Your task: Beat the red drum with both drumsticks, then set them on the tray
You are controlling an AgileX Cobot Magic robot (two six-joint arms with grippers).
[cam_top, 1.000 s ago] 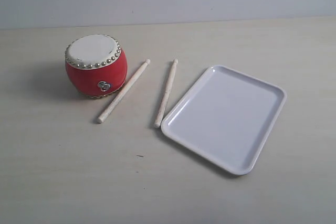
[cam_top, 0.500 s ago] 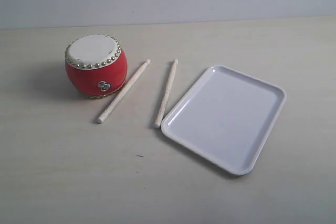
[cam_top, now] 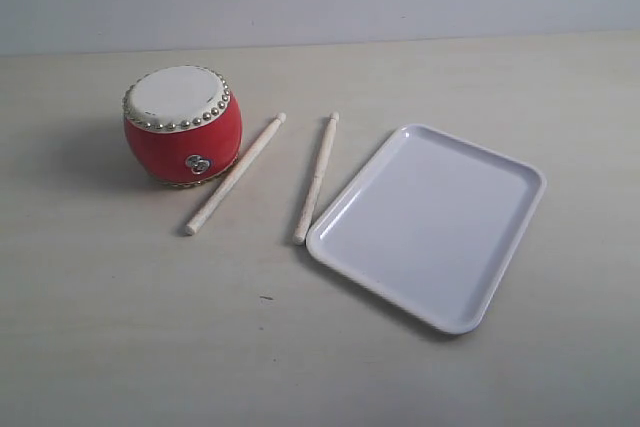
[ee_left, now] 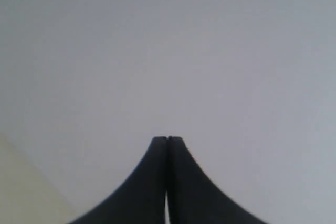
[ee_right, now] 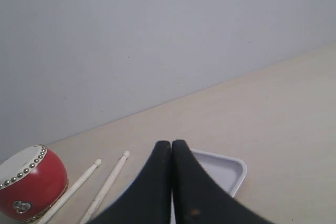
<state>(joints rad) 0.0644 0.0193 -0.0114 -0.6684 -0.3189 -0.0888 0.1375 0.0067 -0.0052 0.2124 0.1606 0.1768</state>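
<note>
While both drumsticks [cam_top: 235,175] lie on the table [cam_top: 150,327] between the red drum [cam_top: 183,127] and the tray [cam_top: 430,222], the right gripper [ee_right: 171,142], jaws pressed together, is well apart from all three. Left gripper [ee_left: 167,140]: likewise pressed together, facing only grey wall [ee_left: 168,51].

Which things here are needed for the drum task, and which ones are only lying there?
Needed: red drum; drumstick beside the drum; drumstick beside the tray; tray.
Not needed: only the table and a small dark speck on it.
</note>
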